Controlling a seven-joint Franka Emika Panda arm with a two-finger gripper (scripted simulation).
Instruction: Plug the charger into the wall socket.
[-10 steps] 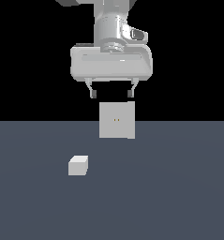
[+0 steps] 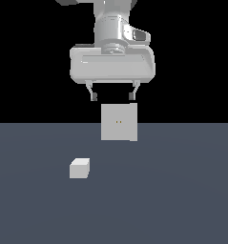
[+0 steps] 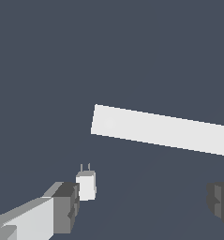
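Fingers (image 2: 93, 96) spread wide, holding nothing; gripper (image 2: 112, 97) hangs high over floor (image 2: 182, 200). Wall socket (image 2: 119, 122) upright just below fingertips in exterior view. Charger (image 2: 79, 168) on floor, nearer, toward exterior view's left, well apart from socket.

A bare simulated test scene, not a real room: a flat, featureless slate-grey floor (image 2: 182, 200) runs to a pure black void behind the upright light-grey square plate (image 2: 119, 122).

A flat slate-grey worktop (image 2: 182, 200) carried two things: the charger (image 2: 79, 168) sat alone, and the wall socket (image 2: 119, 122) stood upright at its two o'clock, well apart.
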